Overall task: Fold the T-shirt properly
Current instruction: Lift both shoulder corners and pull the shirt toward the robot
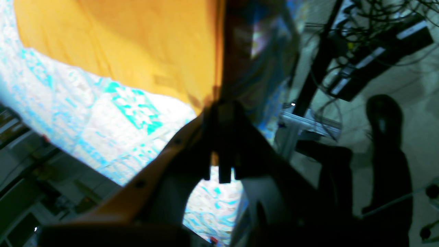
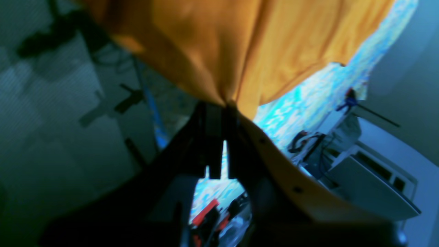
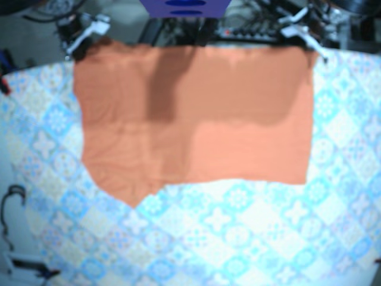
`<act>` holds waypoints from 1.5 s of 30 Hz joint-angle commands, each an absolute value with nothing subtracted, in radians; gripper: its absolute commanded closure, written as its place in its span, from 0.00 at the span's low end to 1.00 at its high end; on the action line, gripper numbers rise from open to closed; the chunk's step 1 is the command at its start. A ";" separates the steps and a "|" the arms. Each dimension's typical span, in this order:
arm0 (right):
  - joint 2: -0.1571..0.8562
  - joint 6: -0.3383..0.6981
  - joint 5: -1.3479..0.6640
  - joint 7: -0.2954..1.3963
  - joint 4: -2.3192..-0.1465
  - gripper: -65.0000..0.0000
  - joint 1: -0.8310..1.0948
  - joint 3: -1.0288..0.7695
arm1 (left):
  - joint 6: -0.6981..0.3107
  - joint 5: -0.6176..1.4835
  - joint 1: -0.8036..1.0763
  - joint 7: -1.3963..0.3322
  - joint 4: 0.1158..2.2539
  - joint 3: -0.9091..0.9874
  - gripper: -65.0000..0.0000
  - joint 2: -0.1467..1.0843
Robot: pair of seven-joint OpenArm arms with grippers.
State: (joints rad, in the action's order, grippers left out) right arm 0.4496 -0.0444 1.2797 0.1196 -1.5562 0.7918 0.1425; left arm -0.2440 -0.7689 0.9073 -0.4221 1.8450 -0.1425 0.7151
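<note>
the orange t-shirt (image 3: 196,119) lies spread across the far half of the blue-patterned counter (image 3: 238,238). the left gripper (image 1: 219,106) and right gripper (image 2: 219,104) each pinch a far corner tight. cables (image 1: 374,13) tangle above the pale floor (image 1: 422,113).

Black left gripper (image 1: 221,106), orange side plate (image 1: 154,166), dark screws (image 1: 139,184), right gripper (image 2: 217,106) alike, white arm segments (image 3: 83,33)
</note>
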 commanded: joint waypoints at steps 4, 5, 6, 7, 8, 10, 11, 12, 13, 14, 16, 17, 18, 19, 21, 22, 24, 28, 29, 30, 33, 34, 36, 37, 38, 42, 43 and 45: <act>0.475 -0.058 1.280 0.125 -1.581 1.00 0.829 0.134 | -0.236 -0.776 0.928 -0.432 1.856 -0.137 1.00 0.727; 0.481 -0.058 1.280 0.125 -1.584 1.00 0.839 0.134 | -0.236 -0.776 0.931 -0.432 1.856 -0.137 1.00 0.723; 0.483 -0.058 1.280 0.125 -1.590 1.00 0.842 0.134 | -0.236 -0.776 0.937 -0.432 1.856 -0.137 1.00 0.723; 0.483 -0.058 1.280 0.125 -1.596 1.00 0.843 0.134 | -0.236 -0.776 0.941 -0.432 1.856 -0.137 1.00 0.725; 0.483 -0.058 1.280 0.125 -1.601 1.00 0.845 0.134 | -0.236 -0.776 0.944 -0.432 1.856 -0.137 1.00 0.725; 0.483 -0.058 1.280 0.125 -1.618 1.00 0.851 0.134 | -0.236 -0.776 0.947 -0.432 1.856 -0.137 1.00 0.725; 0.486 -0.058 1.280 0.125 -1.621 1.00 0.858 0.134 | -0.236 -0.776 0.947 -0.432 1.856 -0.137 1.00 0.727; 0.492 -0.058 1.280 0.125 -1.629 1.00 0.863 0.134 | -0.236 -0.776 0.949 -0.432 1.856 -0.139 1.00 0.727; 0.496 -0.058 1.279 0.125 -1.635 1.00 0.865 0.134 | -0.236 -0.776 0.949 -0.432 1.856 -0.139 1.00 0.725; 0.496 -0.058 1.279 0.125 -1.639 1.00 0.866 0.134 | -0.236 -0.776 0.949 -0.432 1.856 -0.139 1.00 0.723; 0.496 -0.058 1.279 0.127 -1.649 1.00 0.866 0.134 | -0.236 -0.776 0.960 -0.432 1.856 -0.137 1.00 0.725; 0.496 -0.058 1.279 0.127 -1.653 1.00 0.866 0.134 | -0.236 -0.776 0.961 -0.432 1.856 -0.136 1.00 0.727; 0.496 -0.058 1.279 0.128 -1.656 1.00 0.866 0.134 | -0.236 -0.776 0.961 -0.432 1.856 -0.136 1.00 0.727; 0.496 -0.058 1.279 0.130 -1.664 1.00 0.866 0.134 | -0.234 -0.776 0.960 -0.432 1.857 -0.134 1.00 0.727; 0.496 -0.058 1.279 0.130 -1.672 1.00 0.865 0.134 | -0.234 -0.776 0.960 -0.432 1.857 -0.116 1.00 0.723; 0.496 -0.056 1.279 0.131 -1.675 1.00 0.863 0.134 | -0.234 -0.776 0.960 -0.432 1.857 -0.099 1.00 0.720; 0.496 -0.053 1.279 0.131 -1.689 1.00 0.860 0.134 | -0.234 -0.776 0.957 -0.432 1.857 -0.076 1.00 0.720; 0.496 -0.050 1.280 0.133 -1.699 1.00 0.851 0.134 | -0.234 -0.776 0.892 -0.432 1.857 -0.068 1.00 0.719; 0.496 -0.050 1.280 0.133 -1.699 1.00 0.840 0.137 | -0.234 -0.776 0.880 -0.432 1.857 -0.068 1.00 0.719; 0.496 -0.050 1.280 0.133 -1.699 1.00 0.831 0.139 | -0.234 -0.776 0.866 -0.432 1.857 -0.067 1.00 0.719; 0.495 -0.045 1.280 0.133 -1.699 1.00 0.805 0.140 | -0.234 -0.776 0.829 -0.433 1.857 -0.067 1.00 0.719; 0.495 -0.030 1.280 0.133 -1.699 1.00 0.796 0.140 | -0.234 -0.776 0.819 -0.437 1.857 -0.070 1.00 0.719; 0.492 -0.007 1.280 0.130 -1.699 1.00 0.773 0.142 | -0.239 -0.776 0.788 -0.440 1.857 -0.074 1.00 0.719; 0.492 -0.004 1.280 0.130 -1.699 1.00 0.763 0.142 | -0.239 -0.776 0.776 -0.440 1.856 -0.076 1.00 0.719; 0.492 -0.002 1.280 0.130 -1.699 1.00 0.753 0.142 | -0.240 -0.776 0.765 -0.440 1.856 -0.076 1.00 0.719; 0.492 -0.001 1.282 0.128 -1.696 1.00 0.710 0.142 | -0.240 -0.776 0.725 -0.440 1.851 -0.076 1.00 0.716; 0.492 0.001 1.282 0.127 -1.693 1.00 0.700 0.142 | -0.242 -0.776 0.714 -0.440 1.850 -0.076 1.00 0.705; 0.492 0.028 1.280 0.127 -1.689 1.00 0.682 0.142 | -0.242 -0.776 0.694 -0.440 1.850 -0.076 1.00 0.700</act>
State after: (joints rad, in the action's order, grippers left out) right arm 0.4797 0.0448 1.2793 0.1177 -1.6794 0.6785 0.1463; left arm -0.2596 -0.7658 0.6933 -0.4377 1.8362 -0.0834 0.6823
